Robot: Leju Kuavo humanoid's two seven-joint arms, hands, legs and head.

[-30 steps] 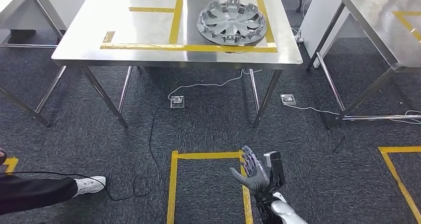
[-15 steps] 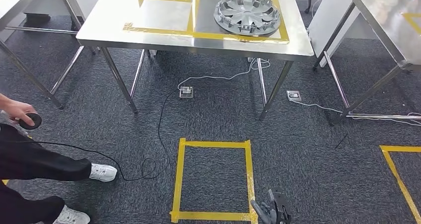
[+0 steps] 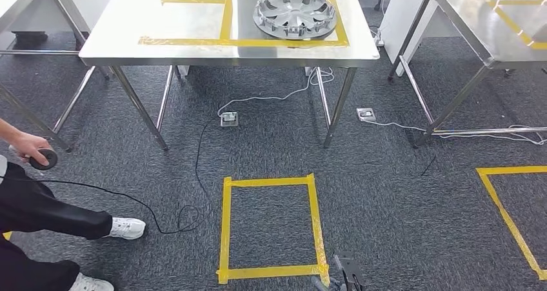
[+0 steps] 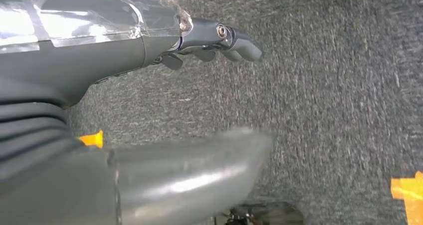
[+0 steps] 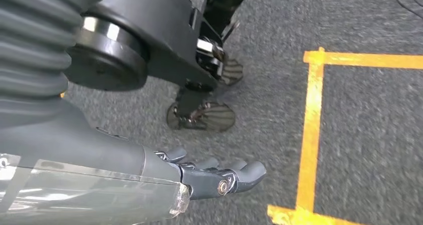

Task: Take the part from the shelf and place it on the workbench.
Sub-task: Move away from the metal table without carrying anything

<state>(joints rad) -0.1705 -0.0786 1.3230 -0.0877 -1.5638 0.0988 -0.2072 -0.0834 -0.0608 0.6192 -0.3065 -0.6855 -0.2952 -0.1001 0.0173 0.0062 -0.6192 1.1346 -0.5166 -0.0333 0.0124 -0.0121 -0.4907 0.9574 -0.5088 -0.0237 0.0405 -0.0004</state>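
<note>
The part is a round silver plastic wheel cover with spokes and holes (image 3: 295,11). It lies flat on the shiny steel surface (image 3: 193,20), inside a square marked with yellow tape (image 3: 284,42). So it looks like the part is already on the workbench and the job is about done.

The wheel cover is wide and thin. I think it is light, because it looks like plastic. It is probably stiff, but the rim and the little clips around the edge could bend or snap if squeezed too hard. The smooth painted face may be slippery. A good place to hold it would be at the rim, on two opposite sides, or with fingers hooked through a hole between the spokes.

The left hand (image 4: 219,43) hangs over the dark grey carpet floor (image 3: 387,194). Its fingers are stretched out and hold nothing. The right hand (image 5: 214,177) also hangs over the carpet, near a square of yellow tape on the floor (image 3: 271,230). Its fingers are apart and lightly bent, and they hold nothing.

A person's hand (image 3: 29,146) holds a small round black thing (image 3: 45,159), and a black cable (image 3: 129,204) runs past the person across the floor.
</note>
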